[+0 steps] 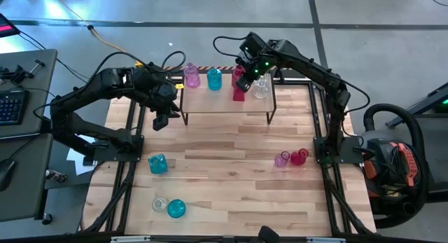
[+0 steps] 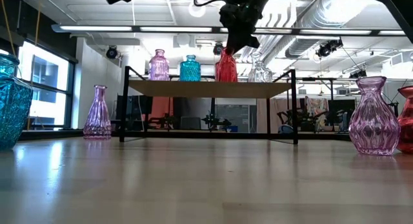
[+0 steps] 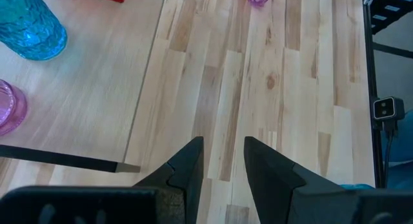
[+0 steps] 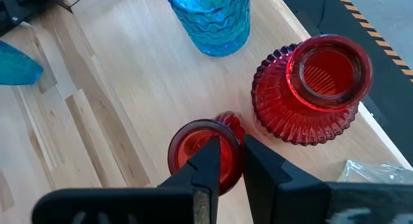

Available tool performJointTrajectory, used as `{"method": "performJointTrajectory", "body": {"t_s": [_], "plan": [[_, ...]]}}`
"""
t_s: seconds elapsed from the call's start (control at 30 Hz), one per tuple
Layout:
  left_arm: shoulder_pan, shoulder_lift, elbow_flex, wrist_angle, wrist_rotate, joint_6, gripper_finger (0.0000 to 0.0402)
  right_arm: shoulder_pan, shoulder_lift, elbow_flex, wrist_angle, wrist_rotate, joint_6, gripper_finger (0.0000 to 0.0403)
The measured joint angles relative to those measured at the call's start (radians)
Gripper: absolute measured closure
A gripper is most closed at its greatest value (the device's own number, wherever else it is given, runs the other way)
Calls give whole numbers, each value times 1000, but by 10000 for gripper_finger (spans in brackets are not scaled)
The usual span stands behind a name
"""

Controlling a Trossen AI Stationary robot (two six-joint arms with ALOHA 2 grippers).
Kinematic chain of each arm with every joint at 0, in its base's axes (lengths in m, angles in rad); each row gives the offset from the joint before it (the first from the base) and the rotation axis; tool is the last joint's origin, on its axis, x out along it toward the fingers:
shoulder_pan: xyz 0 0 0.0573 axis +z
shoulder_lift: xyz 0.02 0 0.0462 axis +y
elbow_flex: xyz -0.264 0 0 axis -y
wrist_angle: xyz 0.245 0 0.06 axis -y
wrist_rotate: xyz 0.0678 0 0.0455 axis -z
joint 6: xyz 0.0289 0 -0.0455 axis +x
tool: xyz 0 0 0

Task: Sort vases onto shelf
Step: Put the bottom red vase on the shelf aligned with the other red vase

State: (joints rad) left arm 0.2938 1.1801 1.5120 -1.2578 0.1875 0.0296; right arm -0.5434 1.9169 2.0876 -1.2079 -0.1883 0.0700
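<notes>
Vases stand along the shelf (image 1: 227, 104). Left gripper (image 1: 159, 121) hangs off the shelf's left end with nothing between its slightly parted fingers; pink vase (image 1: 191, 75) and teal vase (image 1: 214, 78) sit beyond it. Right gripper (image 4: 227, 161) clamps the rim of the narrow red vase (image 4: 201, 154), beside a ribbed red vase (image 4: 316, 88).
</notes>
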Motion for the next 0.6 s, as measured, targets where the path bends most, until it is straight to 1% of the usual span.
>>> {"method": "performJointTrajectory", "body": {"t_s": [0.27, 0.43, 0.6], "plan": [[0, 0, 0, 0, 0, 0, 298, 0, -19, 0, 1, 1, 0, 356], [0, 0, 0, 0, 0, 0, 298, 0, -27, 4, -5, 5, 0, 326], [0, 0, 0, 0, 0, 0, 298, 0, -27, 74, -50, 30, 0, 301]]}}
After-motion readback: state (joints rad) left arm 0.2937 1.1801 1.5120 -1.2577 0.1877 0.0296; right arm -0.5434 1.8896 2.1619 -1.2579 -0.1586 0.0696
